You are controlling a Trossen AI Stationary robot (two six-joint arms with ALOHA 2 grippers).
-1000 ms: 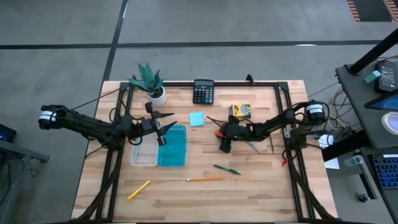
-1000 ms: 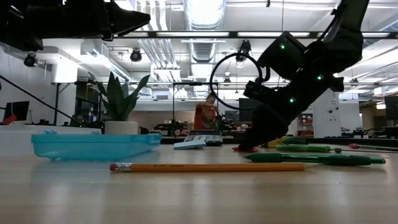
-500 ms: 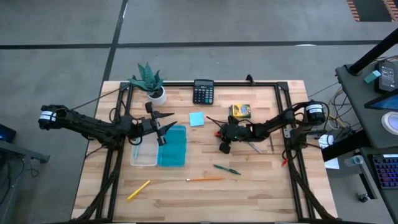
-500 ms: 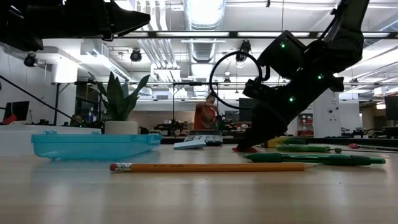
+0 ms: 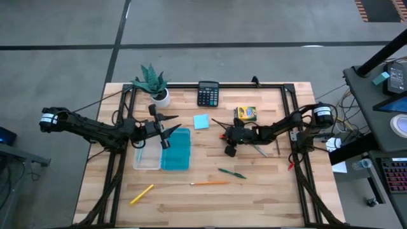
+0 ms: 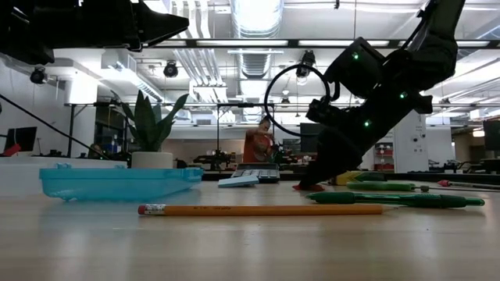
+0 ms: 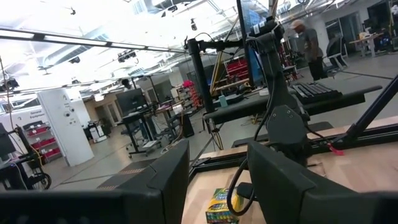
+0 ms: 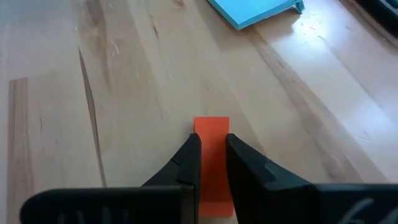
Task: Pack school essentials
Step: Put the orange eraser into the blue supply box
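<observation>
Two dark fingers point(image 8: 186, 163) of the right gripper point(image 8: 211, 163) pinch the red eraser point(image 8: 211, 127), which lies flat on the table point(image 5: 267, 191) mid-right, near the yellow crayon box point(image 5: 245, 114). Left gripper point(image 5: 166, 130) hovers half-open over the clear box point(image 5: 147, 159).

Landmark: the clear box point(image 5: 147, 152) with its lid point(image 5: 177, 150), on the table point(image 5: 254, 197), my left side.
My left gripper point(image 5: 166, 131): over the box's far edge, above the lid.
Plant point(image 5: 152, 83): behind the box, at the table's far edge.
Calculator point(image 5: 208, 93): behind and right of the box.
Sticky-note pad point(image 5: 201, 121): just right of the lid's far corner.
Crayon box point(image 5: 245, 114): farther right, past the pad.
Eraser point(image 8: 212, 162): well right of the box, flat on the table, between my right gripper's point(image 8: 212, 163) fingertips.
Pen point(image 5: 231, 172): right of the box, nearer the front.
Pencil point(image 5: 210, 183): in front of the lid, to its right.
Marker point(image 5: 142, 194): in front of the box.
</observation>
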